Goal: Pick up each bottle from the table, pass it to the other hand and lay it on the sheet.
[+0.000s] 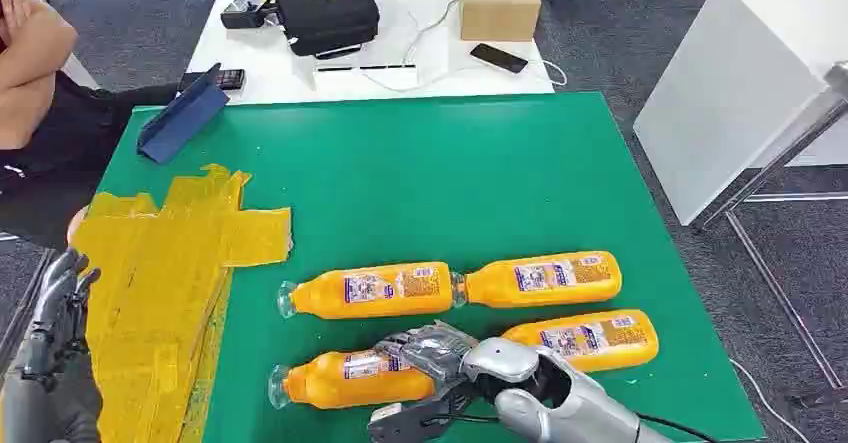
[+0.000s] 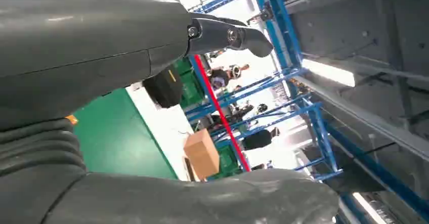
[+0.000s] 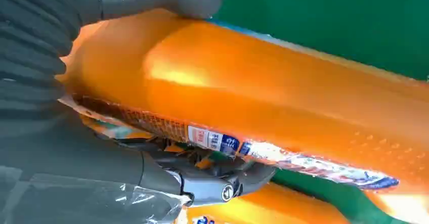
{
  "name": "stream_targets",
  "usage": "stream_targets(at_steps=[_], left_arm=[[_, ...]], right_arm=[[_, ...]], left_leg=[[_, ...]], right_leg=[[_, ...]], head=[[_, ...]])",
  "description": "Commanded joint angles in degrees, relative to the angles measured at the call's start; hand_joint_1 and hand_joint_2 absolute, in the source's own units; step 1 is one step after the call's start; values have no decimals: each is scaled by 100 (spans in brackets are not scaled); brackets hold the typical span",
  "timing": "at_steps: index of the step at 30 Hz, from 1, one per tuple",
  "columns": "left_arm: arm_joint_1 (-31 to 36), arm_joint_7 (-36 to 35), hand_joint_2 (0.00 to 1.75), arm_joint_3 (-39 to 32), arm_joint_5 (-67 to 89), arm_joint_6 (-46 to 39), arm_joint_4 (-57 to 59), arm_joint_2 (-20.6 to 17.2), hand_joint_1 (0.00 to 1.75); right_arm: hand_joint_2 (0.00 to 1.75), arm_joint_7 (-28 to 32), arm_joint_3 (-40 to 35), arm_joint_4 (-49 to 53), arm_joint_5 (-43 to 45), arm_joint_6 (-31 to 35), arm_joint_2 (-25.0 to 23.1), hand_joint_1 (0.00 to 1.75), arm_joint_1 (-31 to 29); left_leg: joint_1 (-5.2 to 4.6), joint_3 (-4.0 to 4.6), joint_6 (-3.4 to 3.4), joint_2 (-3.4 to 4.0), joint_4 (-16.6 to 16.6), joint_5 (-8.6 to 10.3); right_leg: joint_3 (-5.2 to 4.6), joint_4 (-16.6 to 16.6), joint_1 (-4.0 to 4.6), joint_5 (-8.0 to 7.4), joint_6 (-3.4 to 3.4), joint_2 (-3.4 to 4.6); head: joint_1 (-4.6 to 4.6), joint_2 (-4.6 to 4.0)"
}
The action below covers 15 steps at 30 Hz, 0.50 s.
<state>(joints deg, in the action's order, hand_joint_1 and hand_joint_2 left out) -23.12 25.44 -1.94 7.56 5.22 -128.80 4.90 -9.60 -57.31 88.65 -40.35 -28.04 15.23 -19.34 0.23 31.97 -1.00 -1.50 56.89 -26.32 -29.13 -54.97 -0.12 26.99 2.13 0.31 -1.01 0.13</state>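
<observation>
Right hand low over the near edge of the table, fingers and thumb wrapped around a lying bottle. Left hand raised beside the table's left edge, fingers apart, holding nothing.

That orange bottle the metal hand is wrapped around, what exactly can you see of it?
The near-left bottle is clear plastic filled with orange liquid, with a printed label around its middle and a clear cap end pointing left. It is on its side, with the green table around it, in the front row, apart from the yellow sheet. The right hand grips its base end, thumb over one side, fingers under the other. Whether it has lifted off the table cannot be told.
</observation>
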Motion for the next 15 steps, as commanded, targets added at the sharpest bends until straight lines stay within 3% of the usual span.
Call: stream_targets(at_steps=[1, 7, 10, 11, 12, 15], left_arm=[[139, -316, 0, 195, -470, -29, 311, -177, 0], [-46, -720, 0, 109, -1119, -262, 260, -114, 0], [-463, -748, 0, -180, -1589, -310, 270, 99, 0], [-578, -858, 0, -350, -2003, -224, 291, 267, 0], [-663, -946, 175, -467, -2157, -188, 253, 347, 0], [-701, -959, 175, -542, -2192, -108, 222, 397, 0]], right_arm=[[175, -395, 51, -333, 139, 390, -44, 175, -1], [175, -491, 1007, 172, 894, 1349, -316, 175, 851], [175, 29, 1518, 481, 1102, 2024, -261, 175, 1531], [175, 541, 1830, 699, 1242, 2449, -392, 175, 1846], [175, 626, 1965, 967, 1269, 2544, -449, 175, 2032], [175, 504, 1969, 1218, 1199, 2480, -453, 175, 2101]], left_leg=[[2, -16, 3, 10, -9, 1], [3, -12, 4, -3, -8, 1], [4, -11, 6, 13, -5, -7], [0, -8, 3, 3, -9, -4], [2, -17, 4, 8, -11, -8], [0, 5, 3, -2, -1, -7]], right_leg=[[18, 13, 3, -3, -1, -2], [18, 12, 4, 1, -2, -17], [17, 9, 6, 5, -4, -4], [15, 11, 1, 4, -1, -8], [25, 16, 3, 7, -2, -8], [1, 3, 0, 7, 1, -10]], head=[[0, 0], [0, 0], [0, 0], [2, 0], [2, 0], [2, 0]])
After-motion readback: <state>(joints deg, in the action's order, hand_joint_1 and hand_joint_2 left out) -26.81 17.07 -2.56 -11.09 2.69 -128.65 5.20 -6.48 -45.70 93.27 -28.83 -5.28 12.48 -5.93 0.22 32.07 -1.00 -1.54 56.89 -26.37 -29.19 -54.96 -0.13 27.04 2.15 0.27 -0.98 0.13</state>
